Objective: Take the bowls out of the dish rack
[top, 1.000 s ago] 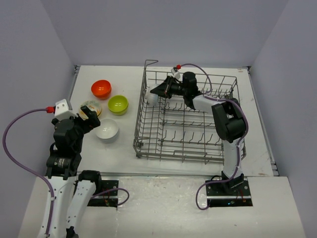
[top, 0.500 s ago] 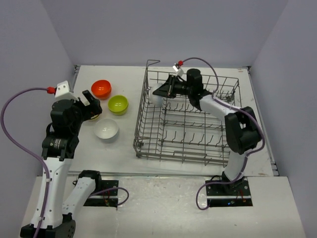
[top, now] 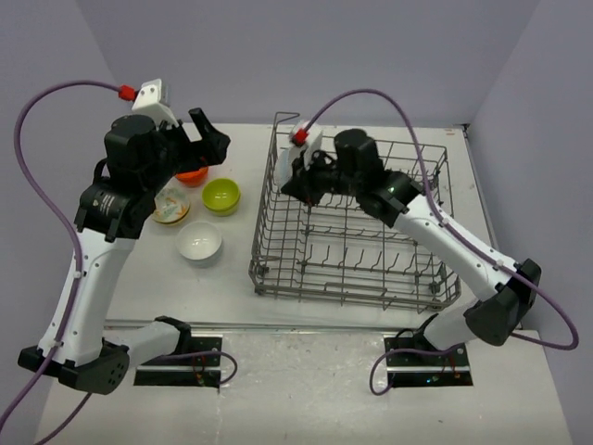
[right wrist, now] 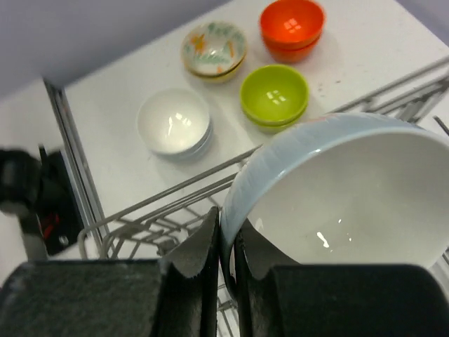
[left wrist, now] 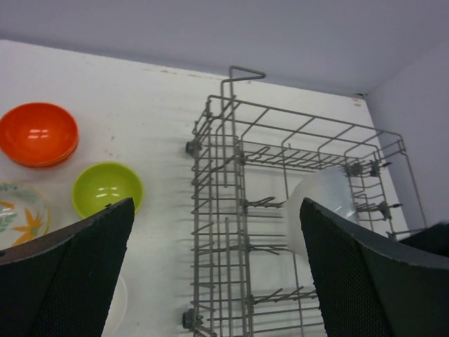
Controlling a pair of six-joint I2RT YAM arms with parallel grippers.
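My right gripper (right wrist: 226, 225) is shut on the rim of a glossy white bowl (right wrist: 344, 189) and holds it above the left end of the grey wire dish rack (top: 352, 232). The held bowl also shows in the left wrist view (left wrist: 319, 200). My right gripper (top: 295, 181) hangs over the rack's far left corner. My left gripper (top: 208, 139) is open, empty and raised high over the table's far left (left wrist: 216, 205). On the table to the left of the rack sit orange (top: 190, 174), green (top: 220, 195), patterned (top: 171, 206) and white (top: 200, 241) bowls.
The rack's taller corner post (top: 278, 120) stands at its far left. Rows of upright tines (top: 361, 250) fill the rack floor. Walls close in the table at the back and both sides. The bowls on the table also show in the right wrist view, orange (right wrist: 291, 24) and green (right wrist: 273, 95).
My left arm has risen up and back. My right gripper has lifted the white bowl up from the rack.
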